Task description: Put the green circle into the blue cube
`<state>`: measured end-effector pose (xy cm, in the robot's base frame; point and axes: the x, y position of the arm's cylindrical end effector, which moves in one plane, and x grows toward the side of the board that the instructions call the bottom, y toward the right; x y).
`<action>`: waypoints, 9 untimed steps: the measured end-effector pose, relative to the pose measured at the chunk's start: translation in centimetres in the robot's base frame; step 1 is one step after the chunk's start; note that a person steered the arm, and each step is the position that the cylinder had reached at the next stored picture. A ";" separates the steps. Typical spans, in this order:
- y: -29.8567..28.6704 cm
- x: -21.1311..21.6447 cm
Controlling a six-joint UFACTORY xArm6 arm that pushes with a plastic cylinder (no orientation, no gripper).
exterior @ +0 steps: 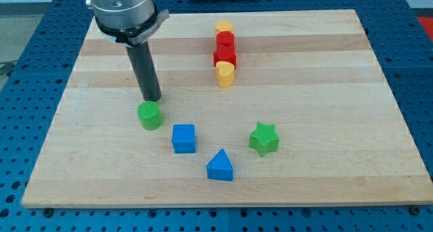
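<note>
Green circle (150, 115) looks light, stiff plastic w/ ribbed sides; prob slides easy but could roll off the rod, so push its upper-left side, centred. It's a short bright cylinder, just up-left of the blue cube (183, 138). My tip (153, 99) sits right behind it, maybe touching; nothing's clamped.

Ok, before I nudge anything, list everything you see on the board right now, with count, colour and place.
green circle: one, green, left of centre, just below my tip
blue cube: one, blue, lower centre, down-right of the green circle, apart from it
blue triangle: one, blue, nearest the view's bottom
green star: one, green, right of the blue cube
red blocks: two, red, stacked in a column near the view's top
yellow blocks: two, yellow, capping that column's ends
board: one, pale wood
my tip: one, dark rod, at the green circle's top edge
</note>
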<state>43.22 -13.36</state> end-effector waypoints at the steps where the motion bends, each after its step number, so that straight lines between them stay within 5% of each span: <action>1: -0.2 0.7; 9: 0.4 6.1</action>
<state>49.28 -12.94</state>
